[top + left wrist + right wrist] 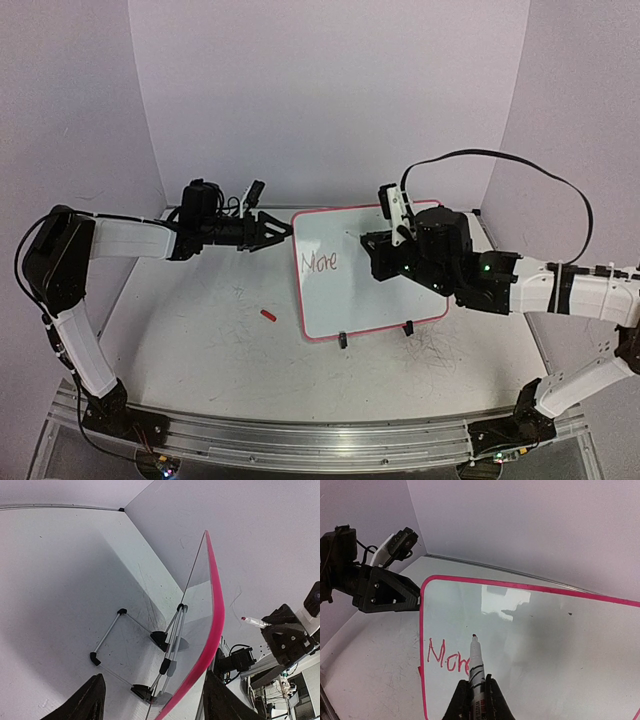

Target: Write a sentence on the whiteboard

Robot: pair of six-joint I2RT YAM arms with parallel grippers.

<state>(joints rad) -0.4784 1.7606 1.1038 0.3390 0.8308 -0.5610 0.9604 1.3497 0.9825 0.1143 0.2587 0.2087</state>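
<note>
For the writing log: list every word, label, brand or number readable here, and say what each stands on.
"More": red handwriting on the left part of the whiteboard; the wrist view shows it partly hidden behind the marker.
Print low on the barrel of the marker: too small and blurred to read.
Nothing else legible in any view.

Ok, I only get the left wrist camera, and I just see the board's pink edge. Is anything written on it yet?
Observer: Yes, the whiteboard has one red word near its left edge; it looks like "More".
Operator: Where's the pen pointing?
Observer: The marker, held in the shut right gripper, points at the board just past that word.
Operator: Anything lying around?
Observer: A small red piece lies left of the board, maybe the cap.
</note>
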